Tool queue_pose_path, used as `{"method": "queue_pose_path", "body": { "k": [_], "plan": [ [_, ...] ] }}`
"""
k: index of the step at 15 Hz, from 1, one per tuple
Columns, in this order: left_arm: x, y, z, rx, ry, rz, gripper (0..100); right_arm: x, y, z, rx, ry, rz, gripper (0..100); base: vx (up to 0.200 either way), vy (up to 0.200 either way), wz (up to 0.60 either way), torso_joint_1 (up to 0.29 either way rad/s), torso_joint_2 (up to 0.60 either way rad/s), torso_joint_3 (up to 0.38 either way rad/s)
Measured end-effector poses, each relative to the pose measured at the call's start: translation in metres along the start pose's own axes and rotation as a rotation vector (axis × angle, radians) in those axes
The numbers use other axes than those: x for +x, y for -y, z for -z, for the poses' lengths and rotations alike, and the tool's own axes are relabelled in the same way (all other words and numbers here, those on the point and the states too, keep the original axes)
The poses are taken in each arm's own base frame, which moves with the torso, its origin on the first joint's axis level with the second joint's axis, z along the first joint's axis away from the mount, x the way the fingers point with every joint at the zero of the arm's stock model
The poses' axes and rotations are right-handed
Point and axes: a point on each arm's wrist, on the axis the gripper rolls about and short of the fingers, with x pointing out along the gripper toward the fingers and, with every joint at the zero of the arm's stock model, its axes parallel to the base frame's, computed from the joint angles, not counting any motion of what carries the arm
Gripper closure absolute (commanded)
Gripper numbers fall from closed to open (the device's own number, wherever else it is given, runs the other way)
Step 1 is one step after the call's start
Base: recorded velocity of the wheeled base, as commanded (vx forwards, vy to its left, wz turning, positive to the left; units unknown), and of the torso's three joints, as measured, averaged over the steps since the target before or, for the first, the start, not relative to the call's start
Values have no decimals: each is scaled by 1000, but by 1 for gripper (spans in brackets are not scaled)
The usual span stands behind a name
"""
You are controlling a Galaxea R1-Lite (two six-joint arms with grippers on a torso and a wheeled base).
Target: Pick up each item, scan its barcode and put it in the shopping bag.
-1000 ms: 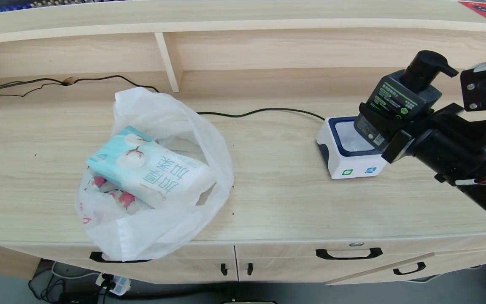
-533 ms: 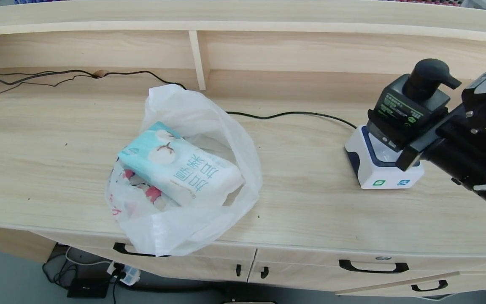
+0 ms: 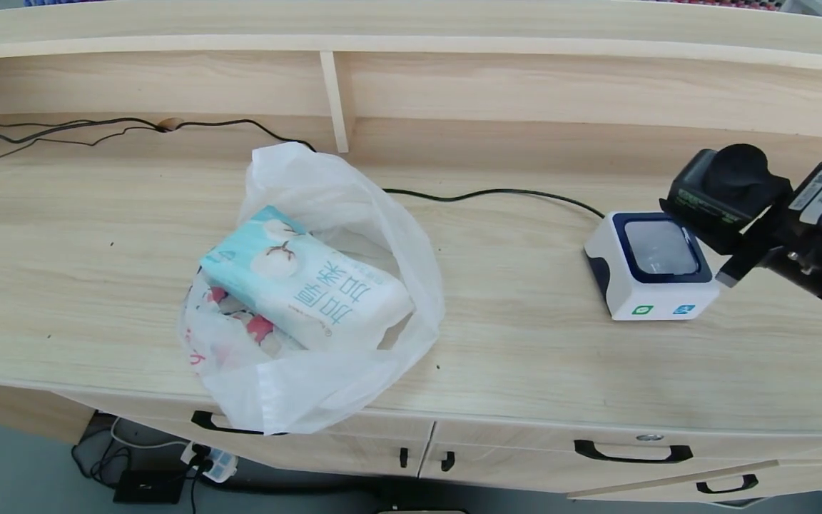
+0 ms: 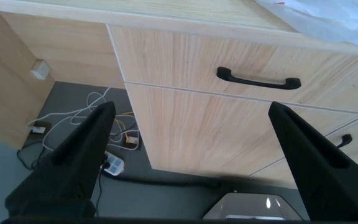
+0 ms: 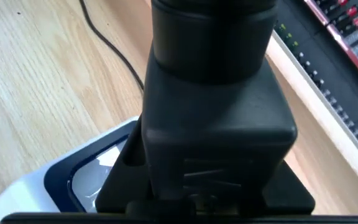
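**Item 1.** Dark grey, square-bodied plastic pump bottle (image 3: 721, 187) with a black pump head. It is clamped in the right end effector (image 3: 739, 232), whose fingers are closed on the body. The bottle is held in the air, tilted, just above the right side of the scanner and not touching it.

**Item 2.** White box-shaped barcode scanner (image 3: 650, 268) with a navy-framed glass window on top. It stands on the desk well to the right of the bag, and a thin black cable (image 3: 489, 191) runs from it towards the back.

**Item 3.** Translucent white plastic shopping bag (image 3: 389, 235), mouth open, lying at the front edge of the desk with its bottom overhanging a drawer.

**Item 4.** Pale blue and white soft tissue pack (image 3: 304, 285), lying inside the bag on top of a red-and-white printed packet (image 3: 240, 332).

**Item 5.** Light wood desk (image 3: 511, 357) with a raised back shelf and black-handled drawers (image 4: 258, 79) beneath.

**Item 6.** Left end effector (image 4: 189, 109), fingers spread wide and empty, positioned below desk level facing the drawer fronts.
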Motion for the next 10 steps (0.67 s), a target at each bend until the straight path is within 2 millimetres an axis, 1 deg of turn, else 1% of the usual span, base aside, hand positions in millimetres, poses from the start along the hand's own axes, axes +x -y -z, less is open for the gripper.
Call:
{"method": "queue_pose_path", "body": {
  "k": [2, 4, 6, 10],
  "plan": [
    [0, 0, 0, 0, 2, 1, 0, 4, 4, 5, -58, 40, -2, 100, 0, 0, 0, 0, 0, 0],
    [0, 0, 0, 0, 3, 0, 0, 9, 5, 13, -82, 41, -6, 100, 0, 0, 0, 0, 0, 0],
    [0, 0, 0, 1, 3, 0, 0, 13, 4, 17, -89, 73, -23, 100, 0, 0, 0, 0, 0, 0],
    [0, 0, 0, 1, 3, 1, 0, 13, 3, 25, -78, 65, -36, 100, 0, 0, 0, 0, 0, 0]
  ]
}}
